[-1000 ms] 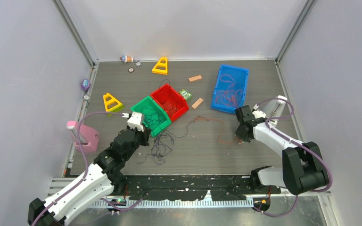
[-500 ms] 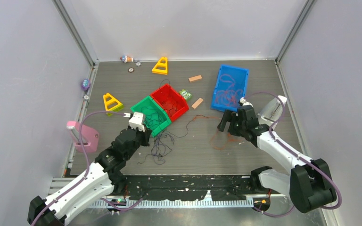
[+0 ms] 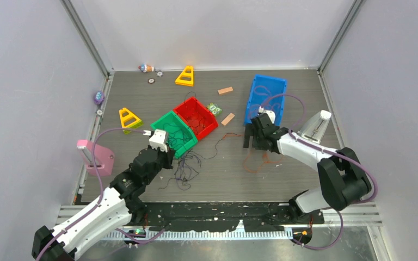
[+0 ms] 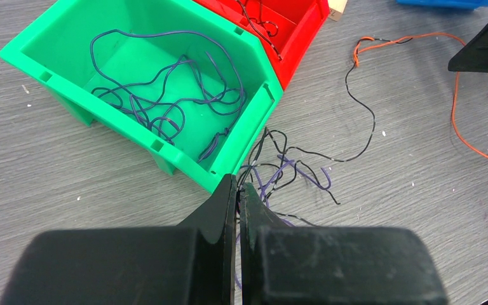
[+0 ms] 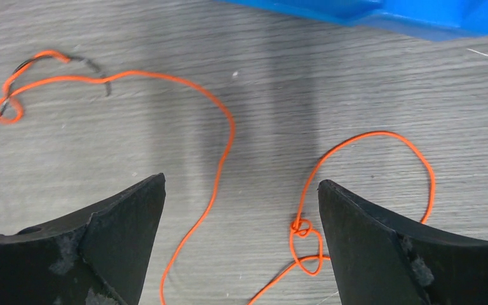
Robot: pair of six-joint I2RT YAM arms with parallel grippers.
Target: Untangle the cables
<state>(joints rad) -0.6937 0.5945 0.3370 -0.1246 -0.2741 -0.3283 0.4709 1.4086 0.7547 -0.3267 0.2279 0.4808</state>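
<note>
Right pincer (image 5: 240, 182) agape over grey woodgrain table (image 3: 305, 92)

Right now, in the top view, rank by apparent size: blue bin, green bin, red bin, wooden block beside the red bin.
1. blue bin
2. green bin and red bin: about alike, so I won't rank them
3. wooden block, smallest

You are looking at a table (image 3: 223, 174) that is showing a matt grey wood-grain surface. The green bin (image 4: 133, 16) is gleaming like smooth moulded plastic; just beside it the thin cables (image 4: 273, 175) are showing a smooth, faintly shiny coating. The fingers (image 5: 114, 241) of the right gripper (image 5: 241, 197) are looking matt black, scuffed and dusty.
</note>
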